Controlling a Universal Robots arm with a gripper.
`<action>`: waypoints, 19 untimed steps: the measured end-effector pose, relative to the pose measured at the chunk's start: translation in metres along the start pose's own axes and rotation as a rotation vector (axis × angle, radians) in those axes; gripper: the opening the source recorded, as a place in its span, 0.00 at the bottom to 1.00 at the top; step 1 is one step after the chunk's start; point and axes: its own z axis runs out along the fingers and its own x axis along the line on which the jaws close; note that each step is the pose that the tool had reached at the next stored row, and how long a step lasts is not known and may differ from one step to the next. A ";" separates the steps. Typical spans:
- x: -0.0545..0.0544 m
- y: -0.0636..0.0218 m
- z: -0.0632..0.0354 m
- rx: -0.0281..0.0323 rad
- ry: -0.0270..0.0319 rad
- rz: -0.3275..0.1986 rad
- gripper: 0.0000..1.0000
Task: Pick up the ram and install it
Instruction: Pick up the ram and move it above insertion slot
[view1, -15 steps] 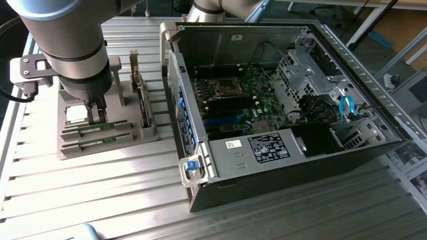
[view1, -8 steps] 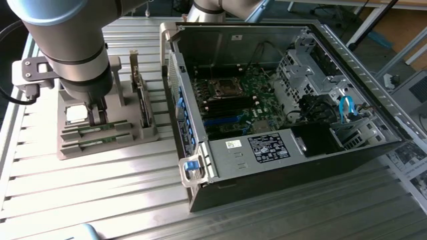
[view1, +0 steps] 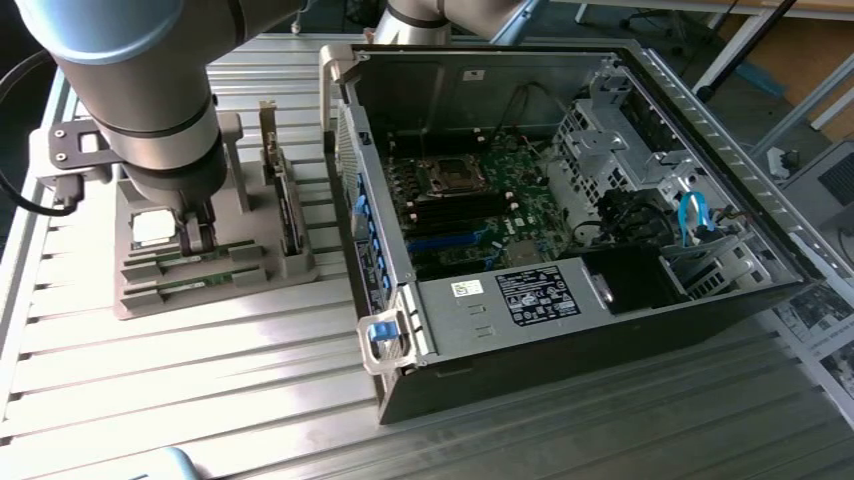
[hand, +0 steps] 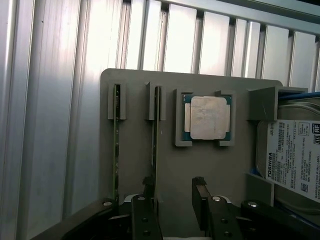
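Gray holder (hand: 200, 165) on a slatted metal table (hand: 60, 100). Two green sticks stand on edge in parallel slots. The ram (hand: 156, 135), the one nearer the square CPU chip (hand: 206, 117), lies inside the gripper (hand: 173, 184), whose jaws stand spread. The other stick (hand: 116, 150) lies outside them. A labelled hard drive (hand: 292, 160) sits beyond the CPU chip.

Hard drive (hand: 292, 160) cut off by the wrist view's edge, its label's small print unreadable, ram (hand: 156, 140) and its twin (hand: 116, 145) seen edge-on, labels and chips hidden, grey holder (view1: 200, 275) at nine o'clock in the exterior view partly covered by the arm (view1: 140, 100), case sticker (view1: 534, 297) text too small to read
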 end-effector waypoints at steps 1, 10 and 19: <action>0.000 0.0000 0.0003 -0.0001 -0.0002 0.000 0.42; 0.002 0.0001 0.0002 -0.0001 0.0006 0.000 0.42; 0.006 0.0005 -0.0005 -0.0007 0.0085 0.000 0.42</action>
